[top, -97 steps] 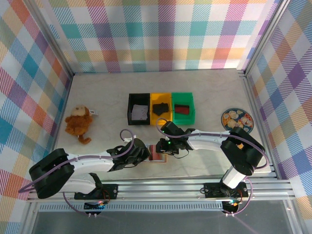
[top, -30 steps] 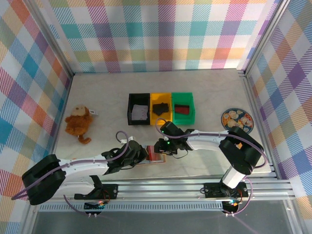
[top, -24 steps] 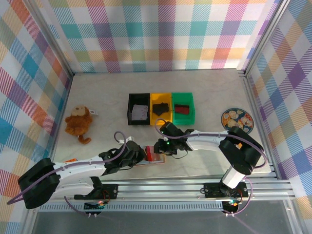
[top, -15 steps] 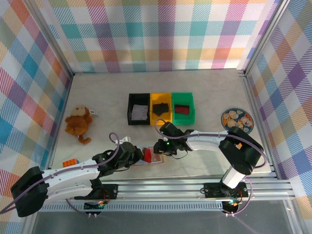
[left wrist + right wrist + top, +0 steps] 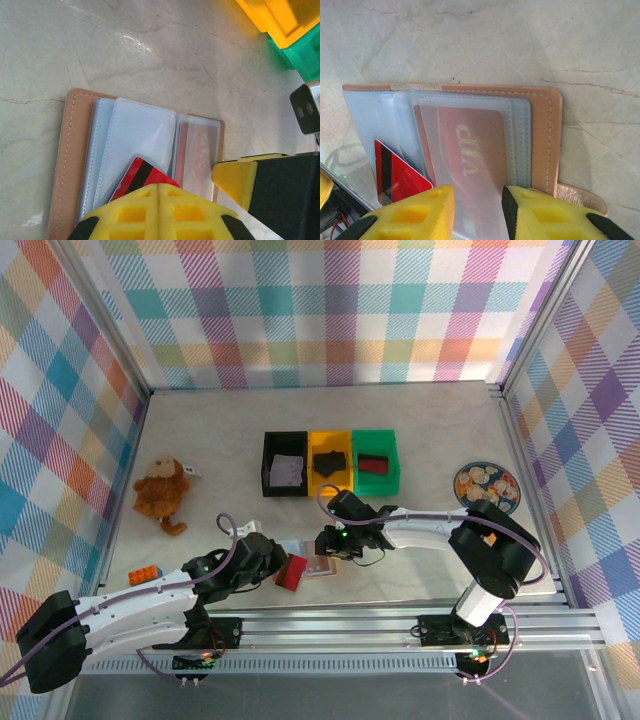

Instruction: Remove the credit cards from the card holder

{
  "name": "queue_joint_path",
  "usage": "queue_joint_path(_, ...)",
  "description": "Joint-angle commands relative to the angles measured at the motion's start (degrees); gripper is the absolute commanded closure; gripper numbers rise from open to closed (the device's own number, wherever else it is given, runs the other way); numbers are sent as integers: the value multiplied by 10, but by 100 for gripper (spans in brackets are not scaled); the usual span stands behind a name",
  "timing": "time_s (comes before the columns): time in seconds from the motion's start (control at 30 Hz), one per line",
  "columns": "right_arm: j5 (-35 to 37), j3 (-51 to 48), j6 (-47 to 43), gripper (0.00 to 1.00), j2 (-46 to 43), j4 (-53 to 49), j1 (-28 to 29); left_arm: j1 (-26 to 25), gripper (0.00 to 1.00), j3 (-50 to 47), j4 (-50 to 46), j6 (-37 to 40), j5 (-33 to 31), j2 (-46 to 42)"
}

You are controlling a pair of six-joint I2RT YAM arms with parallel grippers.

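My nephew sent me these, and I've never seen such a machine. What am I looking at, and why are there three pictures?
These are two robot arms bolted at the near edge of a table. Each ends in a gripper with two yellow fingers. The wide picture looks down from above. The two close-ups come from cameras on the wrists.

On the table lie an open card holder, a black bin, a yellow bin, a green bin, a toy monkey and a patterned plate.

The left gripper is shut near a red card with a black stripe, over the holder's pale sleeves. The right gripper has its fingers parted on the holder, apparently pinning it down. A reddish card sits inside a sleeve.
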Motion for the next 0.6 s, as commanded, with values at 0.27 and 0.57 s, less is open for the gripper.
queue_joint_path(0.27,-13,-20,-4,61,-15,-27,5,6,77,-9,-46,16,19,-14)
queue_joint_path(0.57,-12,-18,-9,59,-51,-34,23,6,36,-27,-135,16,7,-113)
